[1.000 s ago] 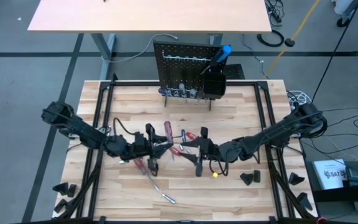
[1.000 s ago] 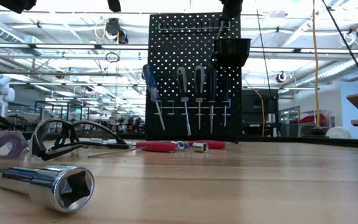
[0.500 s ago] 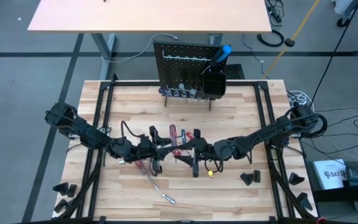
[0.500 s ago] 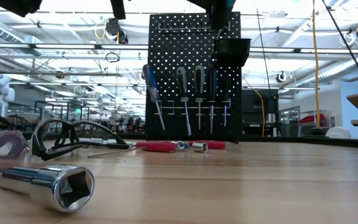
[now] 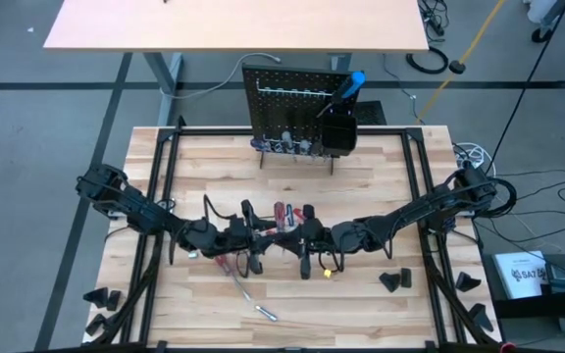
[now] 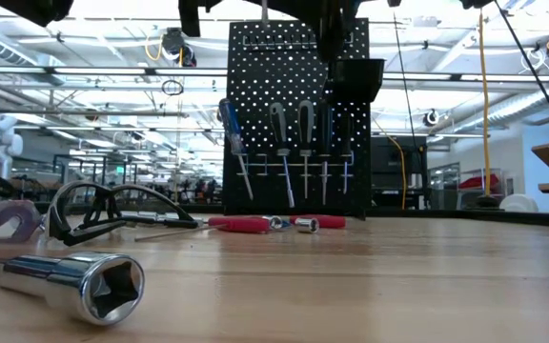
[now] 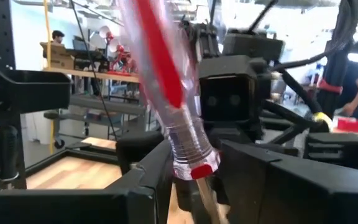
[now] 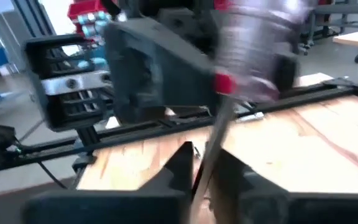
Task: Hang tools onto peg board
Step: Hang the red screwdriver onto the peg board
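Pale wooden table (image 5: 381,176), peg board (image 5: 297,108) at the far edge. Mid-table, the left gripper (image 5: 253,235) clamps a red screwdriver (image 7: 166,93) by its handle; the right gripper (image 8: 204,177) pinches its shaft. Release too soon and it drops.

One peg board (image 6: 294,114) holding five hung screwdrivers (image 6: 303,143); two arms (image 5: 135,208); two steel sockets (image 6: 70,283) on the worktop (image 6: 370,286); one pair of safety glasses (image 6: 93,210).

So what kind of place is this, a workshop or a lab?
Probably a robotics lab in an open industrial hall: a peg board with tools on a wooden table, ceiling trusses and pipes behind, cables on the floor.
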`<act>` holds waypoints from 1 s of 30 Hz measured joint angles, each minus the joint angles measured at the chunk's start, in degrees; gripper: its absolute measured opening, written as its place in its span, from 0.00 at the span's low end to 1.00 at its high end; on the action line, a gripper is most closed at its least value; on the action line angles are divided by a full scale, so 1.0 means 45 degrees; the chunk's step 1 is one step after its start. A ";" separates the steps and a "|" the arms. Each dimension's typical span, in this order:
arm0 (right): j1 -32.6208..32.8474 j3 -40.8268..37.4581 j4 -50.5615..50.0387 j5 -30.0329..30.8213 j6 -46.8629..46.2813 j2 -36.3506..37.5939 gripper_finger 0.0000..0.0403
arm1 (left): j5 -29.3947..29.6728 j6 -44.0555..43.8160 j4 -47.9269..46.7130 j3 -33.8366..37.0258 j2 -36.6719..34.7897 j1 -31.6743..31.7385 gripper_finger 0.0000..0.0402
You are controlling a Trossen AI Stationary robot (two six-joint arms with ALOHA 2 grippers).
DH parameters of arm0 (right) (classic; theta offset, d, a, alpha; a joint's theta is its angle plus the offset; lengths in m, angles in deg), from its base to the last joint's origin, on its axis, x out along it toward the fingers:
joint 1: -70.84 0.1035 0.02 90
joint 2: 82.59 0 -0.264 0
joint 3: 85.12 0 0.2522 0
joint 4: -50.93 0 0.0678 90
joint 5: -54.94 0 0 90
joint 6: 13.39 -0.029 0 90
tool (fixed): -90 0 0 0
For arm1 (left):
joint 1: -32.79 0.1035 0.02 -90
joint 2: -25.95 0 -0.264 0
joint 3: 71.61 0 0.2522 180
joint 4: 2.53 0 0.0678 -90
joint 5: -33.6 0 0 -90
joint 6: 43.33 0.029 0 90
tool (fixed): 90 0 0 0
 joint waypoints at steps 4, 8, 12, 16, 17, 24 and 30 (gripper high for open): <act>0.0001 -0.0004 -0.0513 0.0016 -0.0324 0.0024 0.02 | -0.0046 0.0050 -0.0450 0.0000 -0.0009 -0.0014 0.31; -0.0010 0.0006 -0.1424 0.0050 -0.0477 0.0201 0.01 | -0.0093 -0.0053 -0.0523 0.0000 0.0020 -0.0009 0.34; -0.0008 0.0006 -0.2085 0.0072 -0.0164 0.0376 0.01 | -0.0093 0.0100 -0.0305 0.0000 0.0003 -0.0014 0.36; -0.0008 0.0006 -0.3002 -0.0214 -0.0292 0.0674 0.01 | -0.0101 0.0167 -0.0145 0.0000 0.0000 -0.0012 0.37; -0.0008 0.0006 -0.3007 -0.0220 -0.0310 0.0674 0.01 | -0.0102 0.0167 -0.0094 0.0000 0.0000 -0.0009 0.37; -0.0062 0.0006 -0.2904 -0.0907 -0.0218 0.0674 0.01 | -0.0203 0.0196 -0.0007 0.0000 0.0000 0.0111 0.36; -0.0096 0.0006 -0.2886 -0.1002 -0.0152 0.0674 0.01 | -0.0275 0.0152 0.0068 0.0000 0.0000 0.0122 0.22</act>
